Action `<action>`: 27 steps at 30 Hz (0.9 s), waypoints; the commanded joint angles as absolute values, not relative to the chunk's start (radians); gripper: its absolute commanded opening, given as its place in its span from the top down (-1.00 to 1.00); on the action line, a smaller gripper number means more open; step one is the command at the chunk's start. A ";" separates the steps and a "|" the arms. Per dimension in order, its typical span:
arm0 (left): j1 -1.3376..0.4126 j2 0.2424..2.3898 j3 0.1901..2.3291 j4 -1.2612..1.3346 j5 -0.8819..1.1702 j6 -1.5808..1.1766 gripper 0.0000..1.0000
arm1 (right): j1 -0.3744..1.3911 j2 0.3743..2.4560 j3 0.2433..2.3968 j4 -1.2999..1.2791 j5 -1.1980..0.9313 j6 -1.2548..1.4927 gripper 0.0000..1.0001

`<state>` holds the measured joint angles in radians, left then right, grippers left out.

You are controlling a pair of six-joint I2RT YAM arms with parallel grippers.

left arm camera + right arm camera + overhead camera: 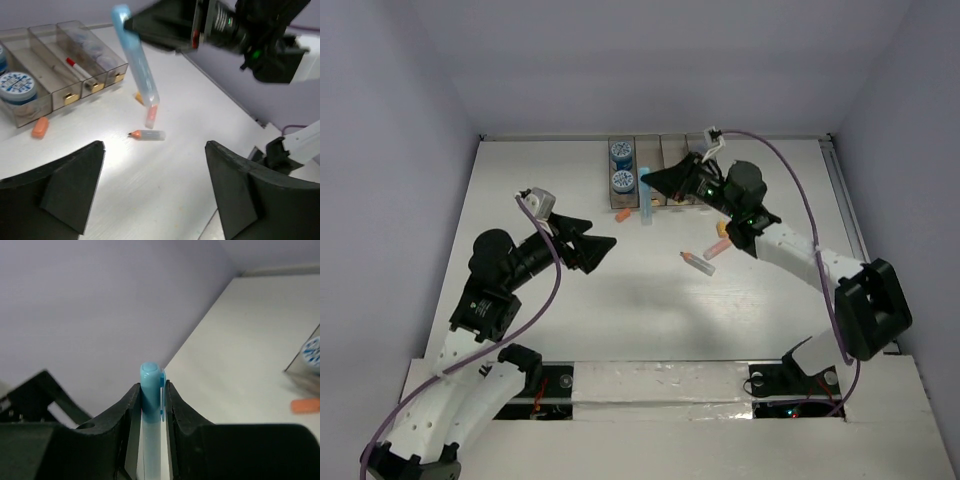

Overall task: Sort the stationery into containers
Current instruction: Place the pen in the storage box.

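The right tool (150, 386) is clamped shut on the light-blue stick (150, 405), gripping it near its capped end; the stick hangs slanted, its lower end down toward the worktop (530, 200), just in front of the knob ends of the containers (670, 150) and not over any of them; I cannot tell whether its tip touches the surface. The left tool (155, 150) stands off to one side with its jaws wide apart and nothing between them.

In the row of bins, the end one holds the blue-topped rolls (17, 86); the next looks bare; the third has the white red-capped marker (77, 67) lying in it; the last shows greyish round pieces (97, 52). Loose on the worktop are an orange stick (40, 126) just beside the roll bin, a pink stick (151, 116) near the blue one's lower end, and a small grey stick with an orange tip (147, 134) a little nearer.

The step in hand looks like the carry of the blue stick to its bin, with several sticks yet to sort; the bare bin seems the likely home. The next move, I judge, calls for lifting the stick clear of the bin walls, turning it lengthwise with the narrow slot, then lowering it before letting go; held crosswise, it would likely bridge the rims.
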<state>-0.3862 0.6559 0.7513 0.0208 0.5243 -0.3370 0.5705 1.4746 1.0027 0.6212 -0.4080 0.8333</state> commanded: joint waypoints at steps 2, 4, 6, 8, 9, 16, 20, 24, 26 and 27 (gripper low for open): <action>-0.387 0.606 0.684 0.002 0.408 -0.262 -0.66 | 0.482 1.650 1.219 0.464 -0.411 0.717 1.00; -0.387 0.606 0.696 -0.046 0.385 -0.252 -0.68 | 0.457 1.718 1.293 0.408 -0.399 0.677 1.00; -0.387 0.601 0.693 -0.051 0.364 -0.250 -0.96 | 0.440 1.817 1.403 0.348 -0.387 0.623 1.00; -0.387 0.600 0.699 -0.066 0.329 -0.247 -0.98 | 0.428 1.886 1.492 0.269 -0.382 0.566 1.00; -0.402 0.600 0.704 -0.083 0.310 -0.236 -0.98 | 0.428 1.948 1.572 0.247 -0.373 0.552 1.00; -0.451 0.597 0.721 -0.106 0.238 -0.222 -0.98 | 0.399 2.173 1.843 0.195 -0.304 0.509 1.00; -0.460 0.591 0.723 -0.110 0.227 -0.218 -0.98 | 0.390 2.317 1.969 0.131 -0.292 0.511 1.00; -0.460 0.589 0.726 -0.109 0.225 -0.216 -0.98 | 0.390 2.379 2.032 0.097 -0.302 0.497 0.60; -0.460 0.588 0.726 -0.109 0.222 -0.216 -0.98 | 0.390 2.391 2.051 0.087 -0.310 0.499 0.29; -0.460 0.588 0.726 -0.110 0.222 -0.216 -0.98 | 0.390 2.396 2.066 0.084 -0.311 0.499 0.01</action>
<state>-0.4553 0.5987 0.6933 -0.1337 0.2329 -0.2306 0.3927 2.3947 1.9896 0.1013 -0.3031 0.5236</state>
